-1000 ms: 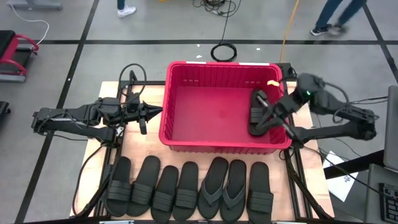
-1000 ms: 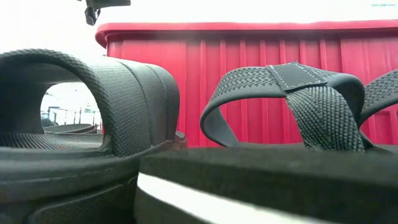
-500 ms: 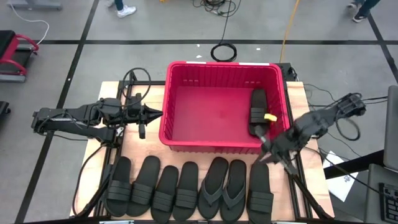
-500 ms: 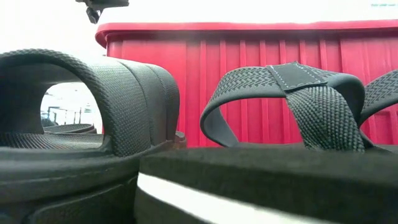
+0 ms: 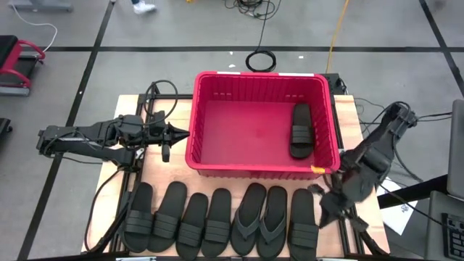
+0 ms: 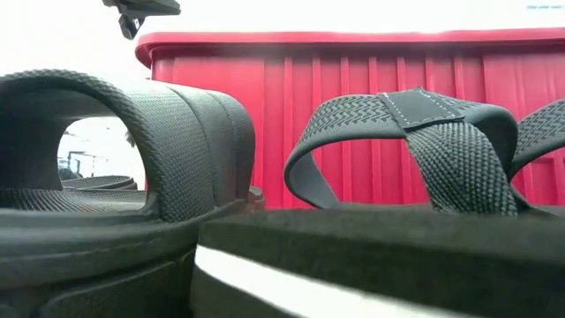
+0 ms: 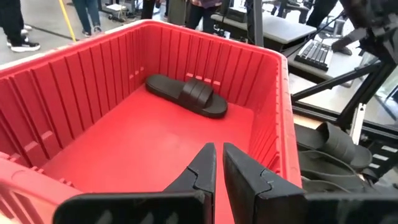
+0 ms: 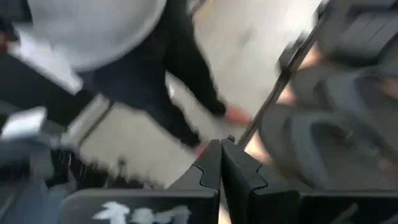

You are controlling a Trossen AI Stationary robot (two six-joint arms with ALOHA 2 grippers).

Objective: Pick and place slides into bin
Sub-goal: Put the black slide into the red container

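One slide (image 5: 301,130) lies flat in the bin (image 5: 262,75), hard against the right wall with its toe toward the front wall. The remainder of the red floor is bare, from that slide across to the left wall. From the left wrist view the same slide (image 7: 186,95) sits at the far end of the tub, strap up.

Seven more slides are lined up on the table (image 5: 130,101) in front of the bin, sides touching or nearly so. From the left there are four strapped ones (image 5: 177,217), then the two thongs (image 5: 262,219), then a last strapped one (image 5: 303,220) at the right end. A narrow strip of tabletop separates their heels from the bin's front wall. In the low view a strap and a thong fill the foreground, with the bin's ribbed wall (image 6: 353,115) right behind them.

The left gripper (image 5: 180,132) hangs just off the bin's left rim, pointing in over it; its jaws are nearly together with a thin slit between them, gripping nothing. The right gripper (image 5: 317,191) is well above the table's front right corner, just beside the last slide, outside the bin. Its jaws are pressed together and empty.
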